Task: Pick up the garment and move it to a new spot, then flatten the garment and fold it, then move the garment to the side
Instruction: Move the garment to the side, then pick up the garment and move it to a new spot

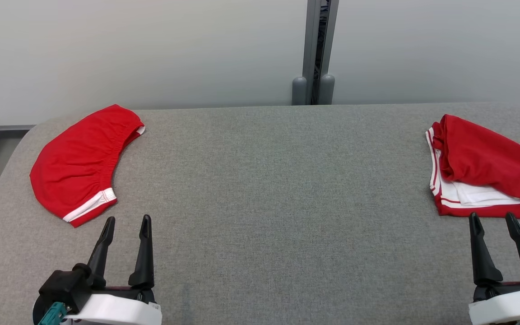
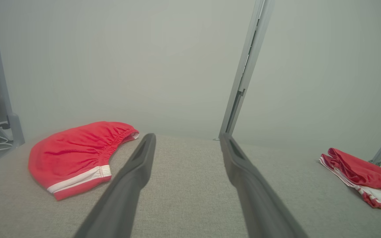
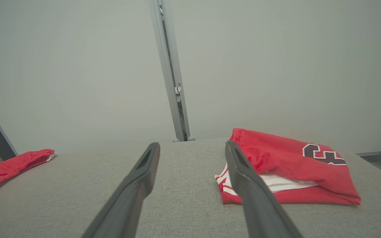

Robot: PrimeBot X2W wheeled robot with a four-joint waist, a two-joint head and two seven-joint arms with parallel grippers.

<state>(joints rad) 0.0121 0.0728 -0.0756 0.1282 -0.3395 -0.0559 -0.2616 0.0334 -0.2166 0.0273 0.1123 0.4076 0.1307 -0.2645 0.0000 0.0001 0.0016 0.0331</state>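
Jersey (image 1: 481,158) cut off, head view rt edge.

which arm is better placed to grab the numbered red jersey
Right: the right jaws sit open just short of the jersey; the left jaws are across the table by the red shorts.

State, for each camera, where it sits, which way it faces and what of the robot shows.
Head: above, looking forward-down at the grey table; left jaws and right jaws open, at bottom corners.
Left wrist: low, facing the wall; own jaws, red shorts left.
Right wrist: likewise; own jaws, numbered jersey right.
Shared: both garments.
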